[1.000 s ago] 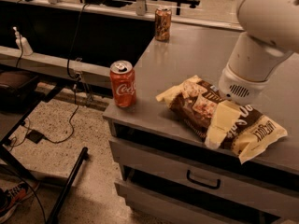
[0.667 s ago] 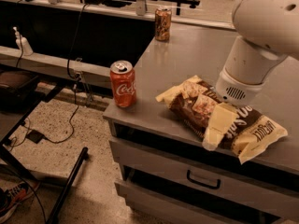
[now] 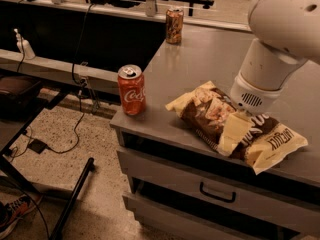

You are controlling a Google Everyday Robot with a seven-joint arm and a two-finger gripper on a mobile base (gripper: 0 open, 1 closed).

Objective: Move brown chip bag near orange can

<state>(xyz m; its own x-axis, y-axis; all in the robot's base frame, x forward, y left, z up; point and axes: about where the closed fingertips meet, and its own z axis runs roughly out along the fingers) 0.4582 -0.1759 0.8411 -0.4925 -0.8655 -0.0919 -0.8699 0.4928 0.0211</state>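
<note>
Contact seems the aim: my gripper [image 3: 234, 138] rests on the middle of the crinkly dark-brown chip bag [image 3: 205, 115], lower right on the grey worktop [image 3: 200, 69]. I cannot tell whether it is clamped. The mottled orange drink can [image 3: 174, 26] stands well apart, top centre.

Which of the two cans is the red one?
The cola can at the front left table corner, red with white script. The orange can at the back is mottled brownish. The gripper is at the brown chip bag.
</note>
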